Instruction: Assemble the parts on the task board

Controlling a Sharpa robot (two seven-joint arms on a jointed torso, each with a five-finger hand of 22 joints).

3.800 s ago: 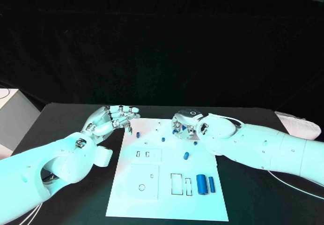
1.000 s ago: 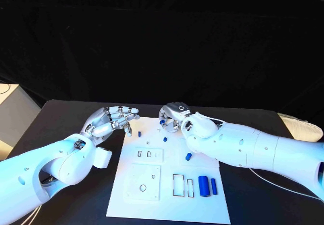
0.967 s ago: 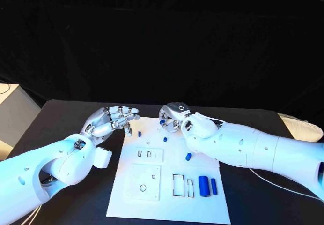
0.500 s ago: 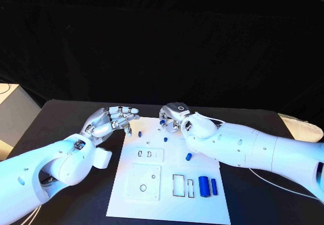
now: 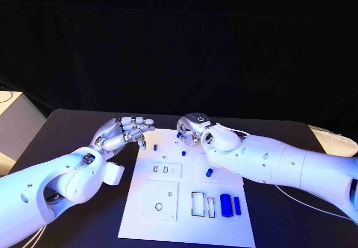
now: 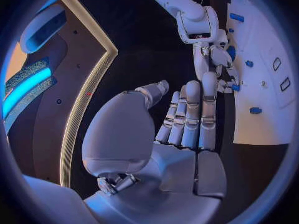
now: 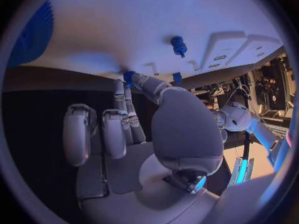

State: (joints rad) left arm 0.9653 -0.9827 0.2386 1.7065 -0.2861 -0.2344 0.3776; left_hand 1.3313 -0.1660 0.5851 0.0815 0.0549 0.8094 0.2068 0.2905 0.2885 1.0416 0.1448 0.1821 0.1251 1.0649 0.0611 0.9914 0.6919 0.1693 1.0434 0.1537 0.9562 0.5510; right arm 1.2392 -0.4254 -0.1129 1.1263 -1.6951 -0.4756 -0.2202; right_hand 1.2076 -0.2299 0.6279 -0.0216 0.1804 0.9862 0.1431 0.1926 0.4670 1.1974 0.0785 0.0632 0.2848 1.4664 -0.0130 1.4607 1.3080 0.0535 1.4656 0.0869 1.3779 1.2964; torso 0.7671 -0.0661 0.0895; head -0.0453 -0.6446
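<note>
With several blue parts point(image 5: 225, 205) loose on the task board point(image 5: 187, 217), most assembly remains: the right hand point(image 5: 195, 130) pinches a far-edge part while the left hand point(image 5: 121, 133) hovers empty, fingers loosely curled.

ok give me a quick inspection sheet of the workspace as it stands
surface: black table, white task board in the middle
job's things: small blue parts lying and standing on the board, two long ones near its right edge
clutter: nothing seen
hands: left hand at the board's far left corner, fingers curled, holding nothing; right hand pinching a blue part at the far edge
cables: white cable under the right arm
surroundings: black backdrop
</note>
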